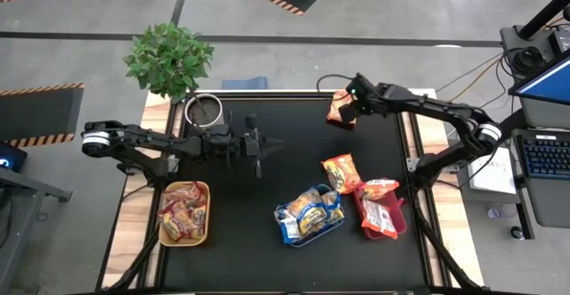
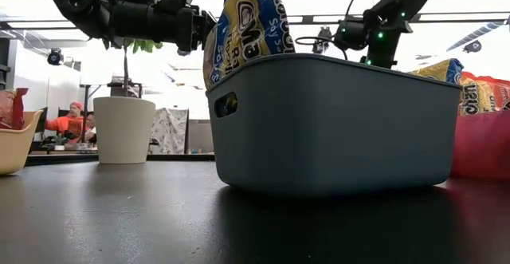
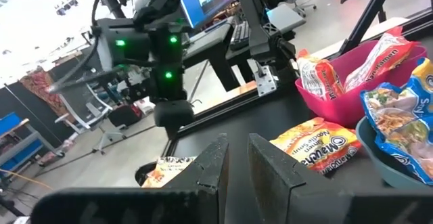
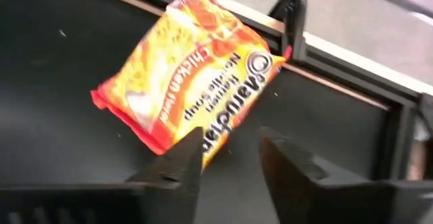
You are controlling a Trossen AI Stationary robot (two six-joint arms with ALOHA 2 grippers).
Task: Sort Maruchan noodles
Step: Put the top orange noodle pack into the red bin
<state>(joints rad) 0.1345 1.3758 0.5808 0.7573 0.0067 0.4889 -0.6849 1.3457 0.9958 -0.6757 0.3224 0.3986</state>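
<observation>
Right up front in the low view sits the blue bin [image 2: 335, 124], blue-and-yellow noodle packets [image 1: 309, 210] poking out, so colours each get their own bin. Far back, the right gripper [image 4: 230, 153] hangs over an orange packet [image 4: 186, 92] at the table's far edge, fingers parted, gripping nothing. Left gripper [image 3: 233, 163] waits mid-table, nearly shut and empty.

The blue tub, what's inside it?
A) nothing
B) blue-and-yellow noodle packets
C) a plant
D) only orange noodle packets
B: from above, the blue tub holds blue-and-yellow noodle packets, and the level view shows one sticking up over its rim.
</observation>
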